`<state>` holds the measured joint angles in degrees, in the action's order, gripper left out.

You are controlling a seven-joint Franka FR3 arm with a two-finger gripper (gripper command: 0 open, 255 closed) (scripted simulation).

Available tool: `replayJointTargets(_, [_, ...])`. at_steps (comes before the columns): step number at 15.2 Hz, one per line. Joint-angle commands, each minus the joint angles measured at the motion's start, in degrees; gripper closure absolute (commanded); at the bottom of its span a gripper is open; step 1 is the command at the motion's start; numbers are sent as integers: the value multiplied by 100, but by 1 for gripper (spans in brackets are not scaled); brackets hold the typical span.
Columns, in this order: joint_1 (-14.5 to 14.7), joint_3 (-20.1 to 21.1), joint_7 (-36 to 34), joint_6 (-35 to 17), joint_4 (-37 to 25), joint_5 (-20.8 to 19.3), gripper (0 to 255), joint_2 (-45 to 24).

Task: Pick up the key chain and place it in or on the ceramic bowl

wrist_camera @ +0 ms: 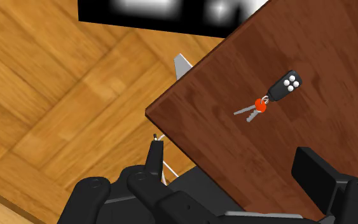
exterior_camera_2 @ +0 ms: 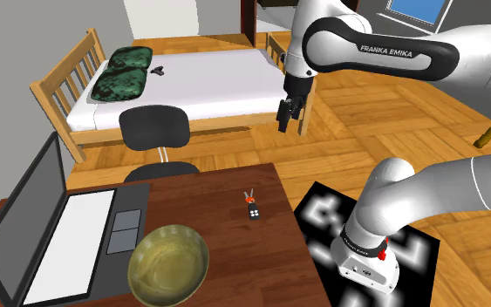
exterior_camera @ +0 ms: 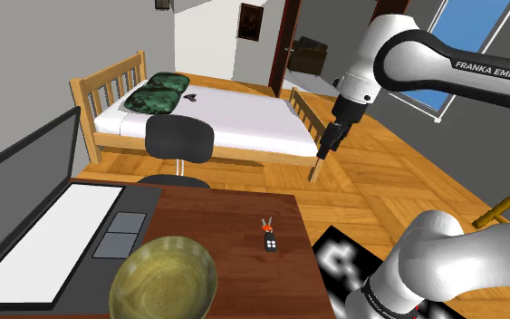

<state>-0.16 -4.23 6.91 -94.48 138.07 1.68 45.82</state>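
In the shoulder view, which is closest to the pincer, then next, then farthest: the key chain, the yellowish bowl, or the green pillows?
1. Key chain: on the brown table, down below the pincer.
2. Bowl: at the table's near edge, toward the view's left.
3. Green pillows: far back, at the head of the bed.

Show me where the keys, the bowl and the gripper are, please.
Keys [exterior_camera: 269, 240]: shoulder view, on the black fob.
Bowl [exterior_camera: 164, 279]: shoulder view, on its inner wall.
Gripper [exterior_camera_2: 289, 126]: second exterior view, midway between its fingertips.
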Motion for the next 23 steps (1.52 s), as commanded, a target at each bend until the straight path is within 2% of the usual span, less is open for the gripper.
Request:
replayJointTargets(1, [0,0,0,0,0,0,0,0])
replayJointTargets(12, [637,1023,-535,-1588,1462,522,0,-146])
replayJointTargets(21, [1230,1969,-1038,-3177,2114,970,0,-1109])
replayJointTargets(23, [1231,1999,-1038,-3380,2204,988,0,-1222])
